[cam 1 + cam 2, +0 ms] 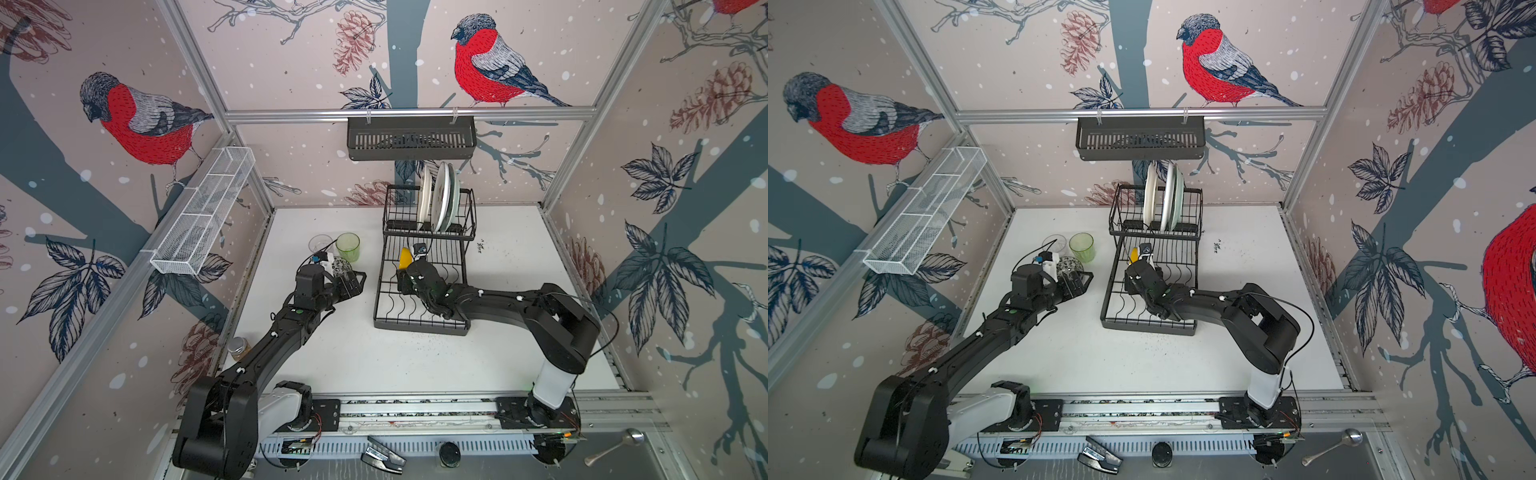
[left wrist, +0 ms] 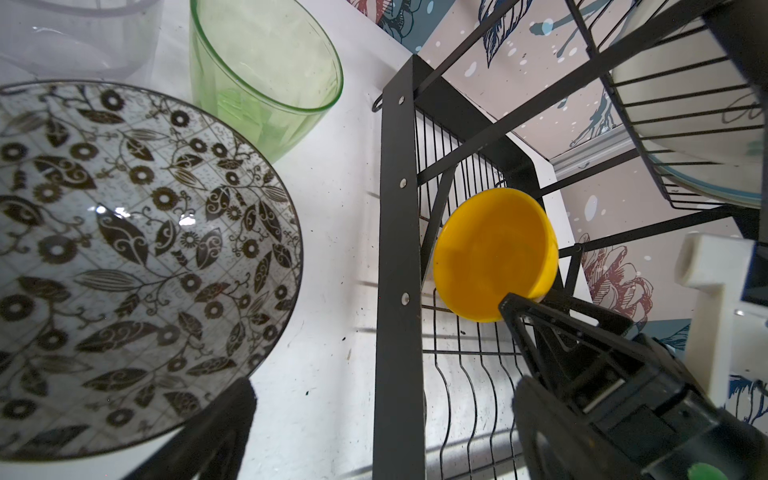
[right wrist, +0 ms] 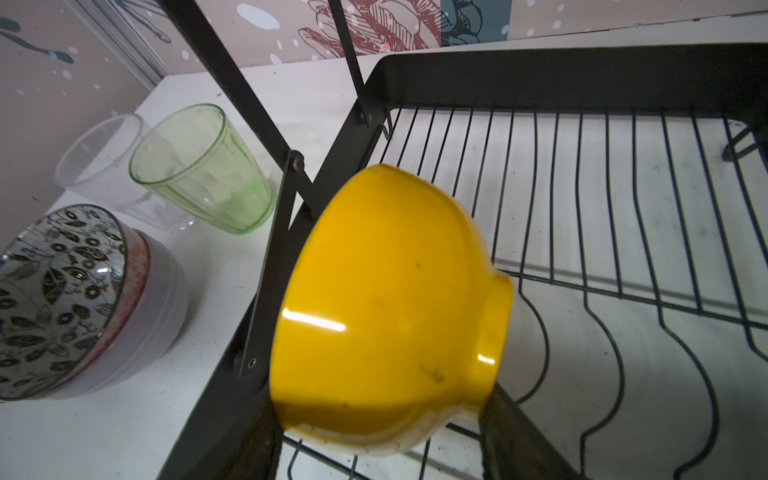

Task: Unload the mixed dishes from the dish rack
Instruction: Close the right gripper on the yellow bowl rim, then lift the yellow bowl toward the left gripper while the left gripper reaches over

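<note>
My right hand (image 1: pixel 406 269) is clamped partway shut on the rim of the yellow bowl (image 3: pixel 390 291), tipped sideways over the flat tray of the dish rack (image 1: pixel 422 328), centre frame, I judge so that it clears the wires; my left hand (image 1: pixel 354 281) gapes wide, empty, beside the patterned bowl (image 2: pixel 137 257) on the worktop (image 1: pixel 353 357), centre-left, perhaps to steady the stack.

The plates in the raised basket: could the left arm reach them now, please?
Probably yes: the left gripper is open and empty, the plates stick up free, and the right gripper holds the yellow bowl lower down.
</note>
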`<state>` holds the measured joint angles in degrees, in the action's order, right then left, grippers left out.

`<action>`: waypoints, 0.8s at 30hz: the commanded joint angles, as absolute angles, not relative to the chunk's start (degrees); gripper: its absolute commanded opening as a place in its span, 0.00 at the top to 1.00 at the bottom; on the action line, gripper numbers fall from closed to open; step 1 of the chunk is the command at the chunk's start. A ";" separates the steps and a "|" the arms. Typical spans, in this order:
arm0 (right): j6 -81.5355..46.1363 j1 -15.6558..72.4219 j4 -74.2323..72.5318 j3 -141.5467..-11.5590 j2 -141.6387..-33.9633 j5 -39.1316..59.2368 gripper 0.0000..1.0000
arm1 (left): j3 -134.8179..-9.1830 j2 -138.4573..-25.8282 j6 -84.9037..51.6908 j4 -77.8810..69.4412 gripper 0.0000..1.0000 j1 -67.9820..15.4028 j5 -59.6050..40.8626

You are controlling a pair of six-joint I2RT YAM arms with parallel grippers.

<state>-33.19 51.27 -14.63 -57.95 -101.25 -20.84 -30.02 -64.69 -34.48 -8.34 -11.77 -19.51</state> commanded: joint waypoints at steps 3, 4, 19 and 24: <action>-36.50 51.37 -15.73 -56.11 -98.16 -18.87 0.49 | -29.70 -64.85 -34.34 -11.02 0.03 -11.85 -20.94; -36.90 51.42 -15.80 -55.67 -97.68 -18.22 0.49 | -29.67 -64.91 -34.35 -11.04 0.03 -11.87 -21.03; -37.88 51.51 -20.49 -48.40 -91.63 -14.22 0.49 | -29.67 -66.36 -35.50 -12.90 0.04 -12.21 -22.43; -37.53 51.42 -23.37 -45.44 -88.60 -11.08 0.48 | -29.99 -67.06 -36.45 -13.88 0.04 -12.76 -23.68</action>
<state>-37.41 51.35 -18.31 -46.46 -90.00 -13.37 -29.65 -66.81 -35.75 -10.96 -12.51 -22.31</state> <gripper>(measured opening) 0.690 0.962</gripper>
